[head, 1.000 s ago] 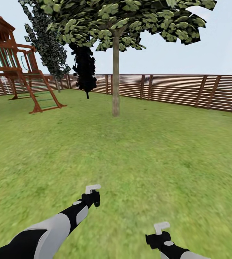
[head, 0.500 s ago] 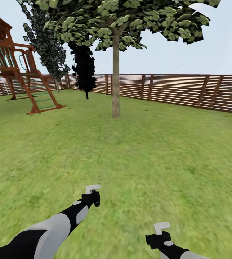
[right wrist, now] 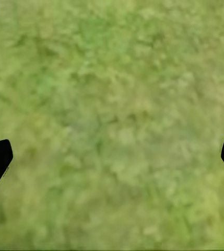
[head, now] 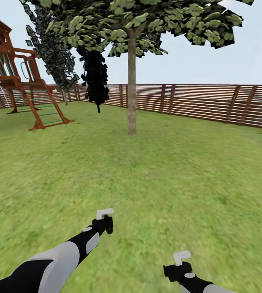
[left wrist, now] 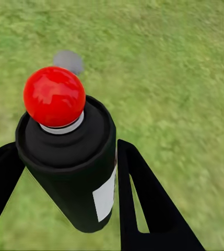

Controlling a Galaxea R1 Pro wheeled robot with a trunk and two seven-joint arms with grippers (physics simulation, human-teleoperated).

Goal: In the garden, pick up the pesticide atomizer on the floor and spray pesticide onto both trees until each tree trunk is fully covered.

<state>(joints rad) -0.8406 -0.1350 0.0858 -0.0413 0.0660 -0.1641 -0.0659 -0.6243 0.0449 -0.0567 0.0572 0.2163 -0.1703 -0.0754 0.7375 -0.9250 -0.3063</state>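
My left gripper (left wrist: 70, 172) is pinching the pesticide atomizer (left wrist: 72, 157) between its fingers, the bottle lying along them with the red nozzle (left wrist: 54, 95) out front over the grass. My right gripper (right wrist: 112, 157) hangs spread wide, holding nothing. Dead ahead, well apart across open lawn (head: 167, 171), stands the tree trunk (head: 131, 89); nothing blocks the way, with the playset (head: 21, 81) off left and the fence (head: 212, 103) behind
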